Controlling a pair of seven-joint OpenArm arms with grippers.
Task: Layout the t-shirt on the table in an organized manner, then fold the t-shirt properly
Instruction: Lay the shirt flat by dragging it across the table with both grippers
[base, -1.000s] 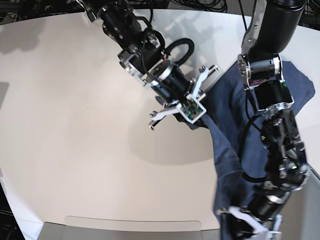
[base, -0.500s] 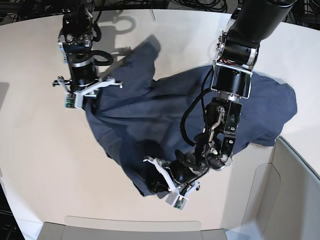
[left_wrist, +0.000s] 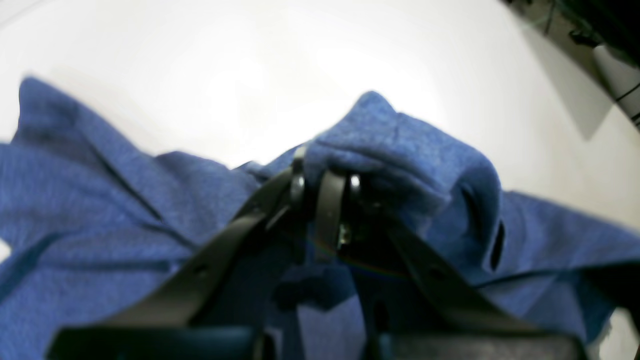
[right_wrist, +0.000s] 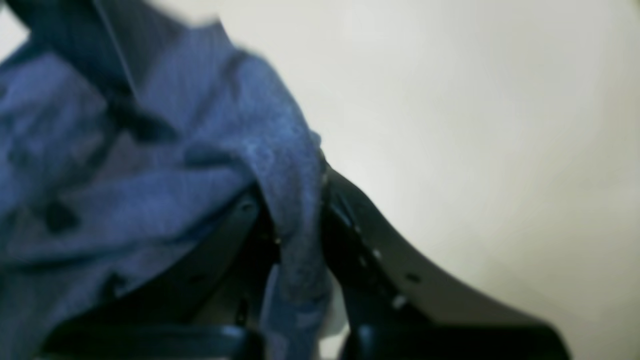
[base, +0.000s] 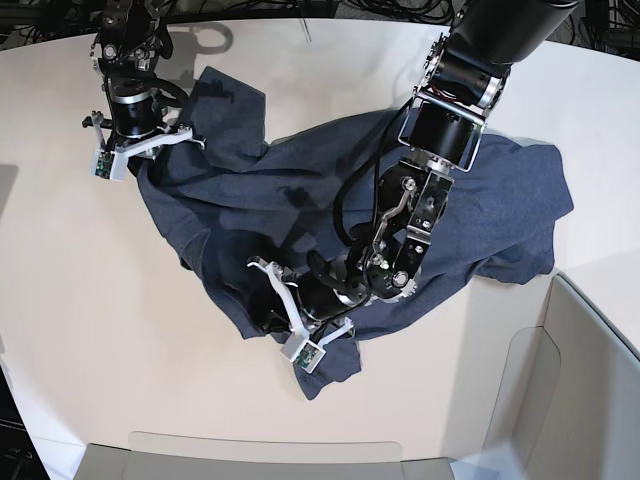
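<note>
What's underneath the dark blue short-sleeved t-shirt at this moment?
The smooth off-white tabletop shows all around the dark blue cloth t-shirt, so it presumably continues beneath. The surface directly under the fabric is covered; whether anything else lies there cannot be seen.

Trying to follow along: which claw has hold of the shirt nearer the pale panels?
The left claw, on the picture's right; the right claw grips the shirt farther up.
</note>
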